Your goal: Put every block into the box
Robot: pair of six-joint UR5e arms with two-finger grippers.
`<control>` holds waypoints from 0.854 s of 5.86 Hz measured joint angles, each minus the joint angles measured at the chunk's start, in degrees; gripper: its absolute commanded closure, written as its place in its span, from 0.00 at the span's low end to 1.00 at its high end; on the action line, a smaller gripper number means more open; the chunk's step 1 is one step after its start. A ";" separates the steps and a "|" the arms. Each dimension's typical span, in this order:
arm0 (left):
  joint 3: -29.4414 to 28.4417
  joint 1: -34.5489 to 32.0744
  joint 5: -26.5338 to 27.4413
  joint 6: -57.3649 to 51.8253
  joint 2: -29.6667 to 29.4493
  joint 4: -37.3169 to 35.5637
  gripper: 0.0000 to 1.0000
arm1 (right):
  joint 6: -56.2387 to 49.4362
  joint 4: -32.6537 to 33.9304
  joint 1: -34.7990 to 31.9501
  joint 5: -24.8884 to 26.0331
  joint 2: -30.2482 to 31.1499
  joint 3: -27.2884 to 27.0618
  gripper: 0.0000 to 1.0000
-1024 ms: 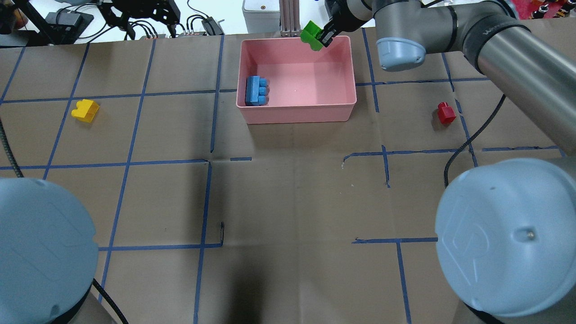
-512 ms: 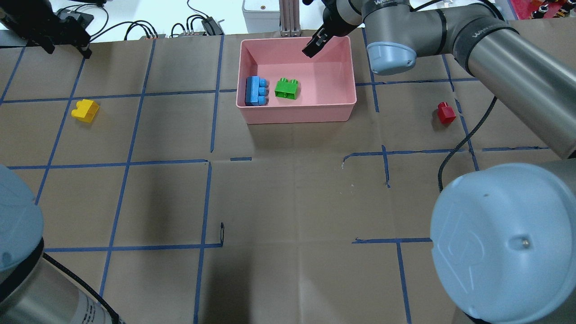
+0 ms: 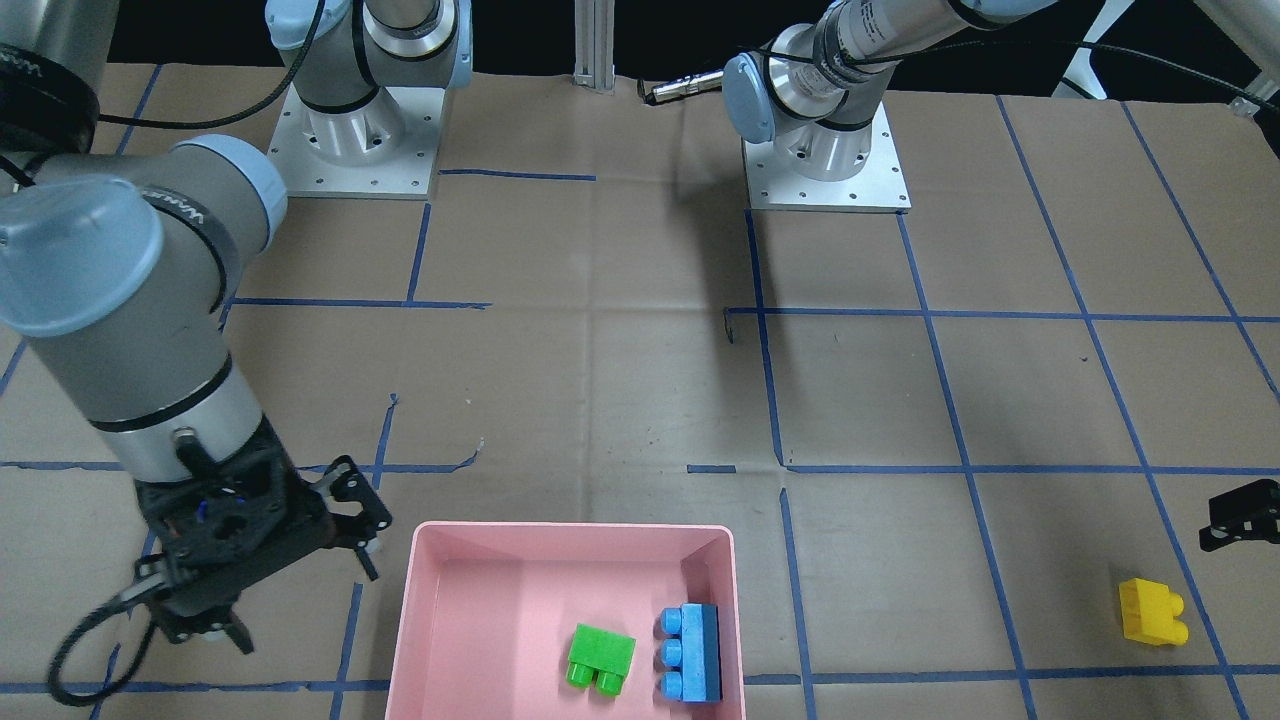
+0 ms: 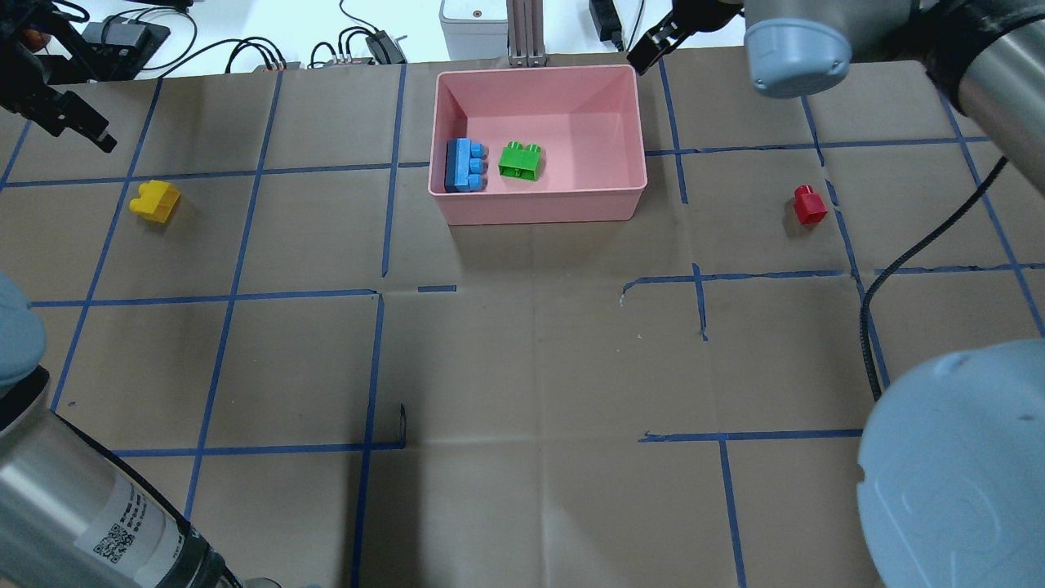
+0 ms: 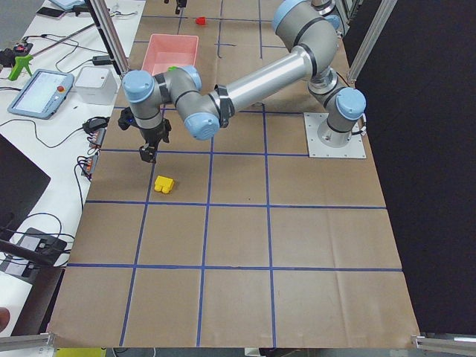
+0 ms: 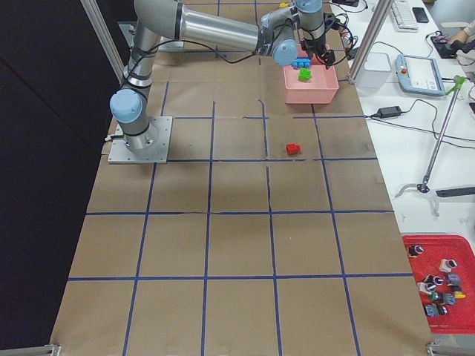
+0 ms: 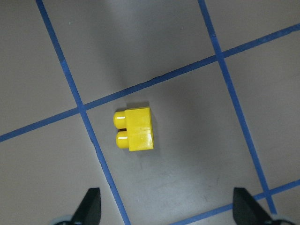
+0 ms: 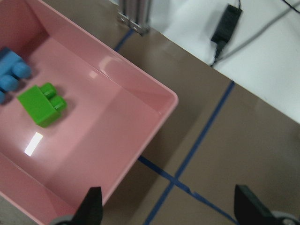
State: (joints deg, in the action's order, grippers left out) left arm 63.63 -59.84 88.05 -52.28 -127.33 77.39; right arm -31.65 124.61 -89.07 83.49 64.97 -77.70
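Observation:
The pink box (image 4: pixel 539 209) stands at the far middle of the table. The light blue block (image 4: pixel 466 165) and the green block (image 4: pixel 520 160) lie inside it, side by side; both also show in the front view, blue (image 3: pixel 692 652) and green (image 3: pixel 600 657). The yellow block (image 4: pixel 154 201) lies on the table at the left. The small red block (image 4: pixel 809 205) lies at the right. My left gripper (image 7: pixel 168 211) is open and empty above the yellow block (image 7: pixel 134 128). My right gripper (image 8: pixel 168 211) is open and empty over the table just right of the box.
An aluminium post (image 4: pixel 522 33), a grey unit (image 4: pixel 469 20) and cables lie along the table's far edge. Blue tape lines grid the brown table. A red tray (image 6: pixel 438 285) of small parts sits off the table at the robot's right.
The right gripper opened and the green block dropped into the box beside the blue one; the gripper then moved right, off the box. The left gripper moved left, over the yellow block.

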 measured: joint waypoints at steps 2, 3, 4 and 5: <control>0.12 0.26 -1.07 -5.21 -6.54 -5.64 0.01 | 12.07 -10.19 4.60 9.00 0.74 -0.36 0.00; 0.36 0.23 -1.97 -5.72 -8.78 -8.43 0.01 | 15.44 -11.74 6.60 10.01 0.29 -2.21 0.00; 0.76 0.21 -2.29 -5.69 -10.58 -10.54 0.01 | 16.30 -8.07 8.64 10.14 -0.25 -5.83 0.00; 1.35 0.26 -2.26 -5.68 -11.56 -11.68 0.01 | 16.14 -1.22 10.66 10.02 -1.34 -10.11 0.00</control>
State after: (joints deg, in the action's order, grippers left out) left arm 64.98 -59.57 85.79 -57.96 -138.89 65.71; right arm -15.51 123.39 -78.41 93.51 63.63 -87.81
